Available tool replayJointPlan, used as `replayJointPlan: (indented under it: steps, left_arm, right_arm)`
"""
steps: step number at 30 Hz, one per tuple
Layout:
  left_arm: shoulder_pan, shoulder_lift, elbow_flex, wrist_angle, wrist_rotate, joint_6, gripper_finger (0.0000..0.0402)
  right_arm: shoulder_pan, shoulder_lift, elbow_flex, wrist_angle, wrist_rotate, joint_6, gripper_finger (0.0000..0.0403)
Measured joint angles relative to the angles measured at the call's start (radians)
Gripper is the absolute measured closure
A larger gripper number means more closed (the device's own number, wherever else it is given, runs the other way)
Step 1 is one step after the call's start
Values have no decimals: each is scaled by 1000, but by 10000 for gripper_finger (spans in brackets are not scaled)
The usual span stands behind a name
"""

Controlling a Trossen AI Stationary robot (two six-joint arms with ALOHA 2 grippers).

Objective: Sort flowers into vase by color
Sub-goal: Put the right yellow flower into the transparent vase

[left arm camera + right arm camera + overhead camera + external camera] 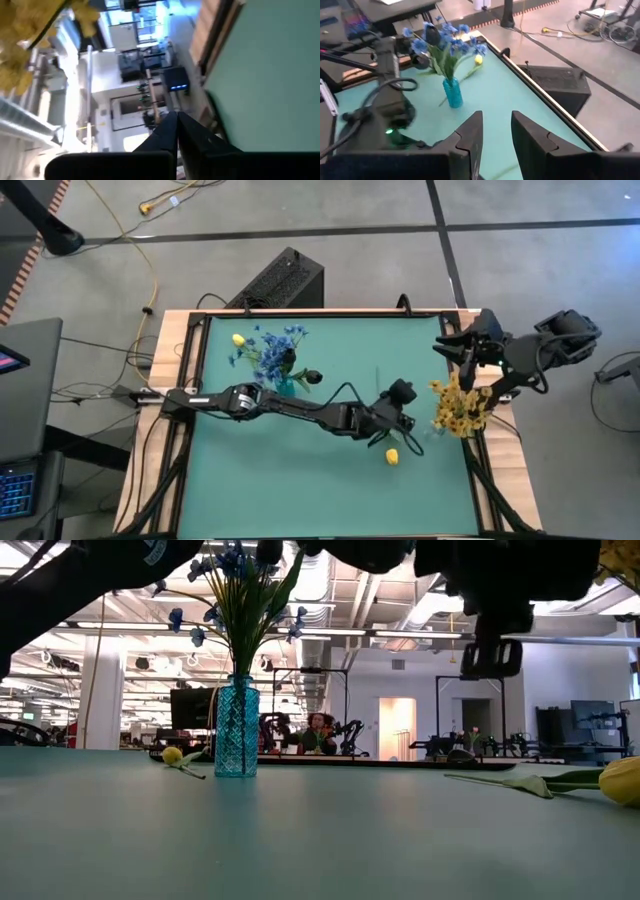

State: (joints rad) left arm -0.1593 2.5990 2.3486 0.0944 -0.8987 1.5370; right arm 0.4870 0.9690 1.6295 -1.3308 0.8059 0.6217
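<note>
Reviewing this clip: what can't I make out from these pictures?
- Yellow flower bunch: any vase under it is hidden by the blossoms in the high view.
- Right gripper: whether it holds a stem can't be told; its fingers show a gap with nothing visible between.
- Yellow bud: cut off by the low view's edge.
- Blue flowers: tops covered by dark arms in the low view.
</note>
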Motion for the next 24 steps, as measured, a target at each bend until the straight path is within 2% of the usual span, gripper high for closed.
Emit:
replayJointPlan:
  steps: [6,10,12,15,17,19,21,24]
  left_arm:
    - [-63,-26,0,-122,-35,-80,401]
    - [-104,-92,0,-352,-22,-248,401]
    - [-117,-135,0,-526,18,-395,401]
    - [-130,-193,0,-767,149,-639,401]
    - [-132,-204,0,-858,239,-747,401]
    - [-133,-199,-15,-888,312,-772,401]
    - [-131,-187,-73,-833,366,-747,401]
    - [-117,-176,-172,-725,389,-648,401]
  right_arm:
    - [0,-1,-11,-90,1,56,276]
    - [0,-3,-58,-107,3,59,276]
    - [0,-3,-81,-105,11,59,276]
    - [2,-1,-119,-102,32,59,276]
    - [2,-1,-134,-102,32,59,276]
    - [2,-3,-148,-93,32,59,276]
    - [2,-3,-166,-84,32,59,276]
    - [2,-2,-197,-80,34,59,276]
